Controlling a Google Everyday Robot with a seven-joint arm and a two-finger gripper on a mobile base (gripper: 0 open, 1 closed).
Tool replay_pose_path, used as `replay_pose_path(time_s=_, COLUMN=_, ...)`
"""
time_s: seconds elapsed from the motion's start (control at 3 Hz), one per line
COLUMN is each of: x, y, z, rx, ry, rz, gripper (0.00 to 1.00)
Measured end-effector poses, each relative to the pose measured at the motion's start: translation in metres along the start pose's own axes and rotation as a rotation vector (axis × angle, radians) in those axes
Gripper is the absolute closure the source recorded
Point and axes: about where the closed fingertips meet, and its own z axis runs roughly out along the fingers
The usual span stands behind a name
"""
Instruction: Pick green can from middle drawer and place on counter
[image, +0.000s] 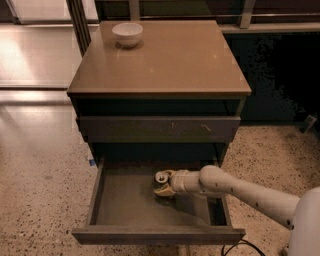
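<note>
The middle drawer (125, 202) is pulled open below the counter (170, 60). The green can (160, 177) stands upright on the drawer floor towards the back, right of centre; its silver top shows and its dark body is mostly hidden. My gripper (165, 183) reaches in from the right at the end of the white arm (245, 192). Its tan fingers (163, 190) sit on either side of the can, shut on it. The can looks low, at the drawer floor.
A white bowl (127, 34) stands at the counter's back left corner. A shut drawer front with pale scratch marks (160, 128) hangs just above the open drawer. Speckled floor (40, 200) lies around the cabinet; dark panels stand at the right.
</note>
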Motion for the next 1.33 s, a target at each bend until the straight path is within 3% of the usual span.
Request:
replay_pose_path(time_s=0.33, x=0.0, y=0.0, z=0.0, rx=0.0, ry=0.0, rz=0.0, gripper=1.0)
replay_pose_path(time_s=1.0, x=-0.059, y=0.001, z=-0.052, rx=0.005, ry=-0.111, rz=-0.08, gripper=1.0)
replay_pose_path(time_s=1.33, x=-0.091, y=0.003, z=-0.079, rx=-0.001, ry=-0.112, rz=-0.079, gripper=1.0)
